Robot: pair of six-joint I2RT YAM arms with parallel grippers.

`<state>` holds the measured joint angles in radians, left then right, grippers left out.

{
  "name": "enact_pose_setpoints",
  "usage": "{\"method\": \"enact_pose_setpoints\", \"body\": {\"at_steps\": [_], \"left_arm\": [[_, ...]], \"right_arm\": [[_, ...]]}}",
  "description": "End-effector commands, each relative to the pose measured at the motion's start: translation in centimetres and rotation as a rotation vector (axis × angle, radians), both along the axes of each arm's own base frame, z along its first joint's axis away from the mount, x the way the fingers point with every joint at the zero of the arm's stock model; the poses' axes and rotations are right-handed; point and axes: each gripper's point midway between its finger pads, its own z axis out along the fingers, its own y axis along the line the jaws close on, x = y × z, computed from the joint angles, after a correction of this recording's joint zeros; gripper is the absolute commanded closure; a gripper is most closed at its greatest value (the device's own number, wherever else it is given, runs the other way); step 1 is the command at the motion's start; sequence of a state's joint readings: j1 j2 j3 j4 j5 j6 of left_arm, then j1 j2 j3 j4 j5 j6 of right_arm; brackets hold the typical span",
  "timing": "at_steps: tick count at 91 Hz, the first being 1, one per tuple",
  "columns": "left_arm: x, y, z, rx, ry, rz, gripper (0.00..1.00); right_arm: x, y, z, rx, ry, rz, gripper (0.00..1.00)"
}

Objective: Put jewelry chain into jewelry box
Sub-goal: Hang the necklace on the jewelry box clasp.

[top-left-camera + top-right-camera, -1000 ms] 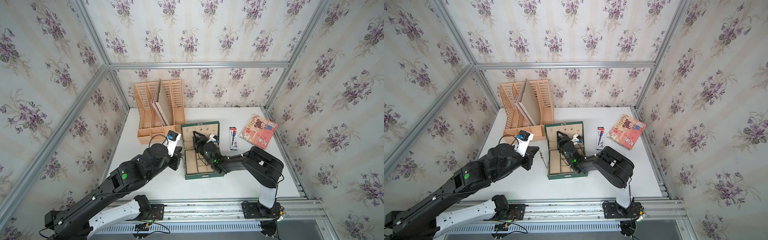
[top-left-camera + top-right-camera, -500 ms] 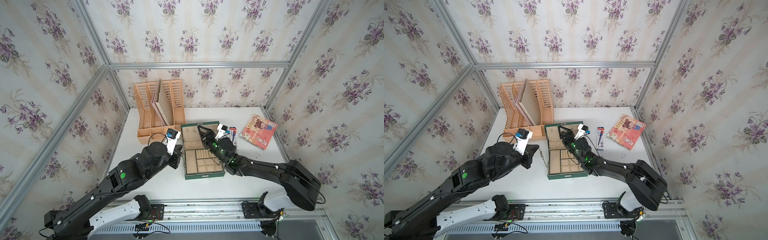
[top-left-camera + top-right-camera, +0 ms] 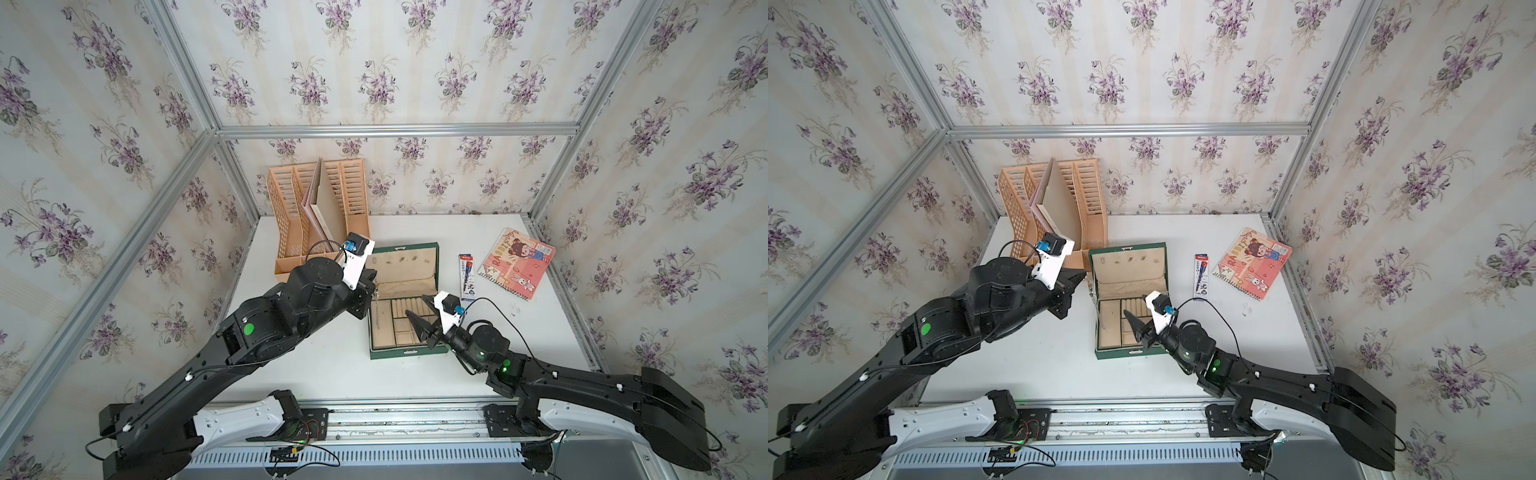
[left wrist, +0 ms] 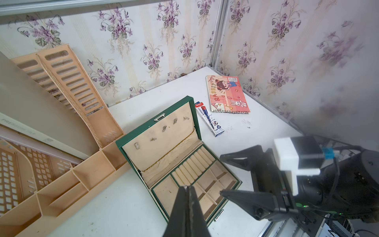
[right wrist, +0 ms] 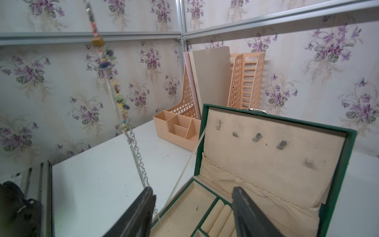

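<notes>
**Silver chain hangs at the edge of the open green box**

In both top views the left gripper (image 3: 373, 285) sits just left of the frame's centre. Its tips are pressed together on the upper end of the chain (image 3: 377, 309), which hangs straight down along the left edge of the box (image 3: 409, 353). The box stands open mid-frame on the white table (image 3: 324, 374), its lid raised toward the back wall. Whether the chain's lower end lies inside the tray or just outside cannot be told. The right gripper (image 3: 415, 304) hovers over the tray's right half, fingers spread, holding nothing. A peach file rack (image 3: 351, 191) stands at upper left of the table. A pen packet (image 3: 467, 276) and a pink notebook (image 3: 515, 262) lie at upper right.

From the left wrist, the left gripper (image 4: 187, 187) shows its tips shut tight above the tray.

From the right wrist, the chain (image 5: 133, 141) carries coloured beads high up and plain links lower down. It passes just beside one finger (image 5: 141, 207) of the spread right gripper (image 5: 192, 195), not between the two.
</notes>
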<state>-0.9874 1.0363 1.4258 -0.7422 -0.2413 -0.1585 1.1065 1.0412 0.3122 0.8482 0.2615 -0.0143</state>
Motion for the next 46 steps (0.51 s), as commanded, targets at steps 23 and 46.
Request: {"method": "enact_pose_setpoints", "body": {"at_steps": [23, 46], "left_arm": [[0.4, -1.3, 0.8, 0.014, -0.014, -0.033, 1.00], [0.6, -1.7, 1.0, 0.012, -0.017, -0.039, 1.00]], "right_arm": [[-2.0, 3.1, 4.4, 0.123, -0.263, 0.080, 0.46], [-1.2, 5.2, 4.1, 0.115, -0.238, 0.084, 0.53]]}}
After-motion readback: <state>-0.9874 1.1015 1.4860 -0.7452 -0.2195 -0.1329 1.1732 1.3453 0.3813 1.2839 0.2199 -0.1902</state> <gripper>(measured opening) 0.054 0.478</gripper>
